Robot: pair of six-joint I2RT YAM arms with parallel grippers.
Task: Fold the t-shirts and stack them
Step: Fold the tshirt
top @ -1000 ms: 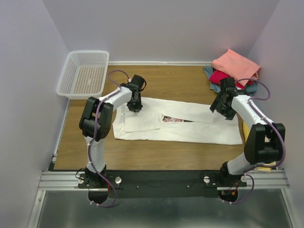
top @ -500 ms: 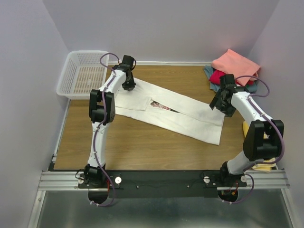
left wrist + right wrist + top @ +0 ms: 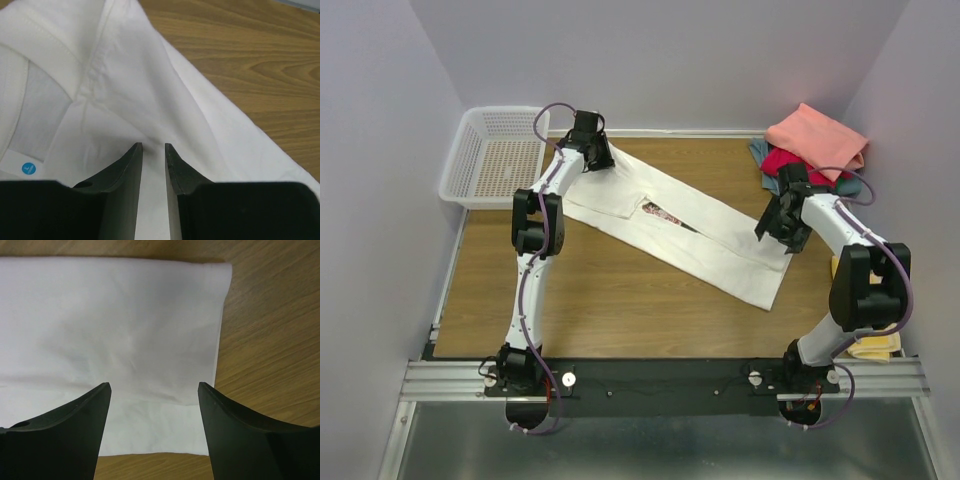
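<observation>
2 arms reach out over the white t-shirt (image 3: 720, 250), which lies diagonally on the table (image 3: 570, 310).
The left gripper (image 3: 592, 152) is stretched to the far left, fingers pinched on the shirt's collar end. The right gripper (image 3: 775, 232) angles down above the opposite end, fingers apart.

My left arm (image 3: 532, 225) is stretched far forward, nearly straight, with the wrist tipped down. The left gripper (image 3: 153, 146) has its jaws drawn to a narrow slit, a ridge of the white t-shirt (image 3: 125, 90) pinched between the tips. My right arm (image 3: 865, 285) is bent at the elbow and reaches inward. The right gripper (image 3: 154, 387) points down, jaws spread wide, the same shirt beneath both tips.
</observation>
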